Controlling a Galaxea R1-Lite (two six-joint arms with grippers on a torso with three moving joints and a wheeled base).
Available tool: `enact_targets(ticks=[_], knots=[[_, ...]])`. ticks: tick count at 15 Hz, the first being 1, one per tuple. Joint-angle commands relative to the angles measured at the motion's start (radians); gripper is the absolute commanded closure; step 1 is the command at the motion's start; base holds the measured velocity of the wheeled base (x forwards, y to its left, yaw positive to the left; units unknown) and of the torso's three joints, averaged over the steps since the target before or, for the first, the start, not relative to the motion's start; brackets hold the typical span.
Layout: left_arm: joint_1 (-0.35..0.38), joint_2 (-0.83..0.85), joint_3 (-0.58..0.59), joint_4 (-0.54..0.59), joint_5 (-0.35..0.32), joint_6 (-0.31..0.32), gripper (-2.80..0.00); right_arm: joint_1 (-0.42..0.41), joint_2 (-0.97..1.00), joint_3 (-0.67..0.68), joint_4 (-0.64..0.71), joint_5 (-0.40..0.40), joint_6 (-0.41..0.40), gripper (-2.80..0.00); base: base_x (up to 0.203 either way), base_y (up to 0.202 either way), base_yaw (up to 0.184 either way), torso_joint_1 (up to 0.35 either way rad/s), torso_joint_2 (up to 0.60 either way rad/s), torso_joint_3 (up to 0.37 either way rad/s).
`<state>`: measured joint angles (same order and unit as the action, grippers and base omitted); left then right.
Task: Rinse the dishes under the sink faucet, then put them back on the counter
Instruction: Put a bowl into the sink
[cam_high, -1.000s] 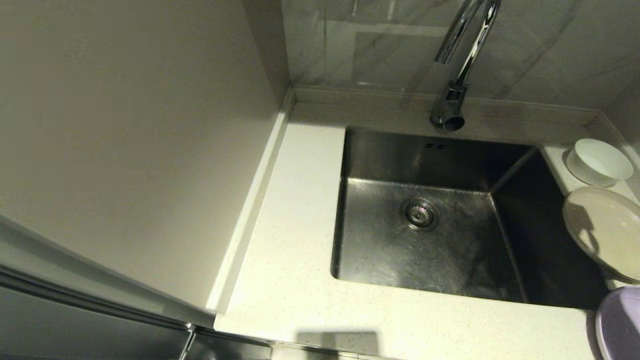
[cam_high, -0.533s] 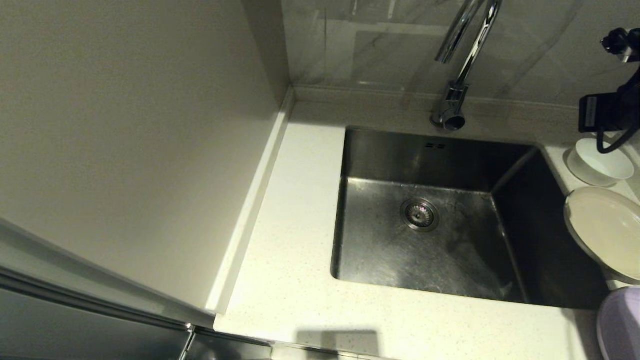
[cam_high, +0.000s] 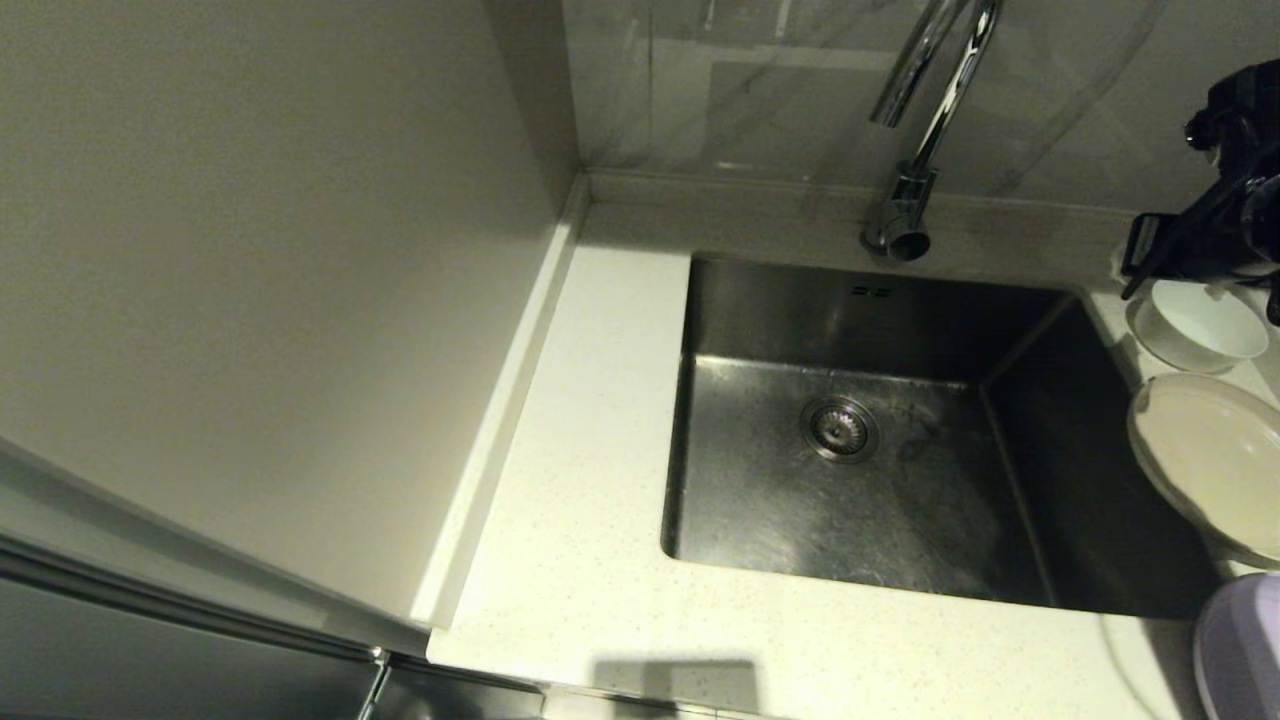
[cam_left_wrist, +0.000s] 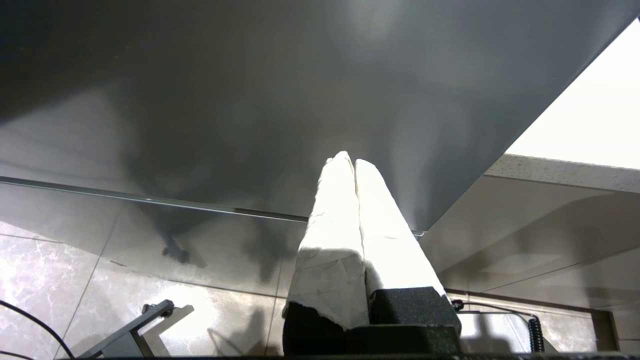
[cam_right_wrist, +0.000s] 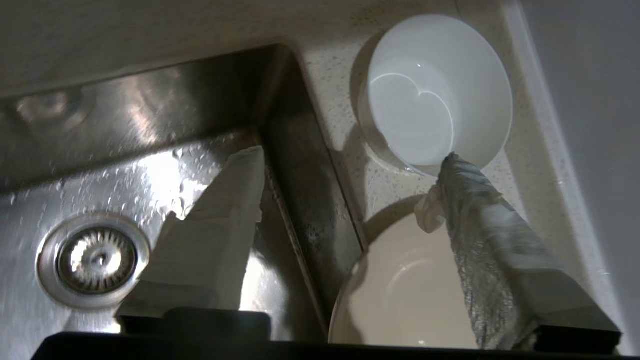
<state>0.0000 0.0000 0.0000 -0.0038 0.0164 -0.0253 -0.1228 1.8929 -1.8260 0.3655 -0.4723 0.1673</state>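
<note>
Right of the sink (cam_high: 860, 480), on the surface (cam_high: 590, 560), lie the lavender plate (cam_high: 1240, 650), then the cream plate (cam_high: 1205, 460), then the bowl (cam_high: 1195, 325), over which the right end effector (cam_right_wrist: 350, 160) hangs agape (the left end effector (cam_left_wrist: 354, 165), parked, is closed), faucet (cam_high: 915, 150) behind.

No readable text, label, brand, number or sign is showing anywhere in these views, whether on the dishes, the sink, the faucet or the table.
</note>
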Motion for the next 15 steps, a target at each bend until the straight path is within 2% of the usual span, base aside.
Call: enact_targets(ticks=[1, 4, 7, 11, 15], knots=[[0.0, -0.003, 0.0, -0.001, 0.0, -0.001, 0.0, -0.028, 0.066, -0.034, 0.002, -0.005, 0.05, -2.8, 0.0, 0.0, 0.0, 0.0, 0.0, 0.0], [0.0, -0.003, 0.0, -0.001, 0.0, -0.001, 0.0, -0.059, 0.115, -0.048, -0.001, -0.006, 0.123, -2.8, 0.0, 0.0, 0.0, 0.0, 0.0, 0.0], [0.0, -0.004, 0.0, -0.001, 0.0, -0.001, 0.0, -0.064, 0.155, -0.09, -0.026, -0.006, 0.137, -2.8, 0.0, 0.0, 0.0, 0.0, 0.0, 0.0], [0.0, -0.004, 0.0, -0.001, 0.0, -0.001, 0.0, -0.078, 0.213, -0.156, -0.067, -0.008, 0.114, -2.8, 0.0, 0.0, 0.0, 0.0, 0.0, 0.0], [-0.001, -0.003, 0.0, -0.001, 0.0, -0.001, 0.0, -0.102, 0.254, -0.156, -0.156, -0.014, -0.005, -2.8, 0.0, 0.0, 0.0, 0.0, 0.0, 0.0]])
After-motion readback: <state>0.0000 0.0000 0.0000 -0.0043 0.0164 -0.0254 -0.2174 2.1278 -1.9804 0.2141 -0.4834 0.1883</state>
